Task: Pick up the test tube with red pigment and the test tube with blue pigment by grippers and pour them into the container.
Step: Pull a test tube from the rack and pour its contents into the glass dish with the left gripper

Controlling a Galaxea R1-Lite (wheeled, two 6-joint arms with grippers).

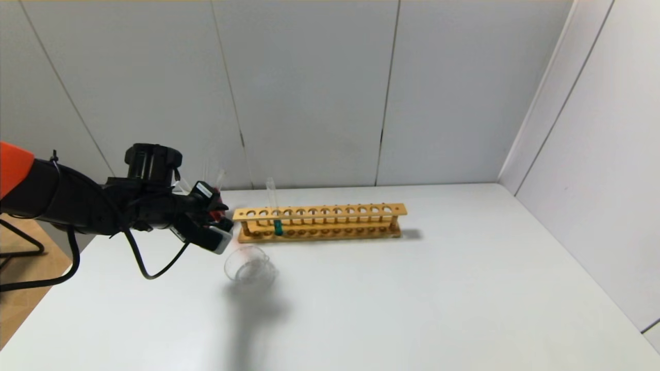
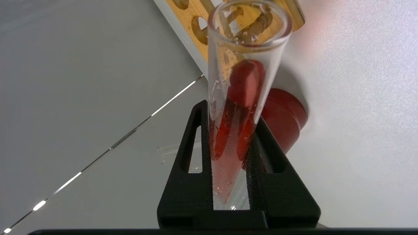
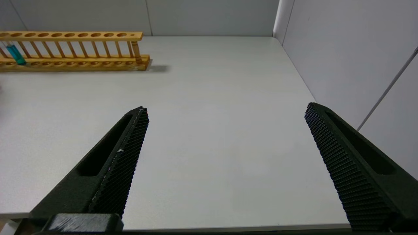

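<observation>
My left gripper (image 1: 219,219) is shut on the test tube with red pigment (image 2: 240,98). It holds the tube tilted above the table, just behind and left of the container (image 1: 250,264), a clear glass dish that looks empty. The orange-red liquid lies spread along the tube's wall, short of its open mouth. In the left wrist view the gripper (image 2: 230,114) clamps the tube near its base. The test tube with blue pigment (image 1: 277,225) stands in the wooden rack (image 1: 319,221) and also shows in the right wrist view (image 3: 14,54). My right gripper (image 3: 226,107) is open and empty over the table's near right part.
A dark red cup (image 2: 284,120) stands on the table behind the held tube, near the rack's left end (image 2: 196,26). The rack (image 3: 75,49) runs along the back of the white table. Grey walls close the back and right sides.
</observation>
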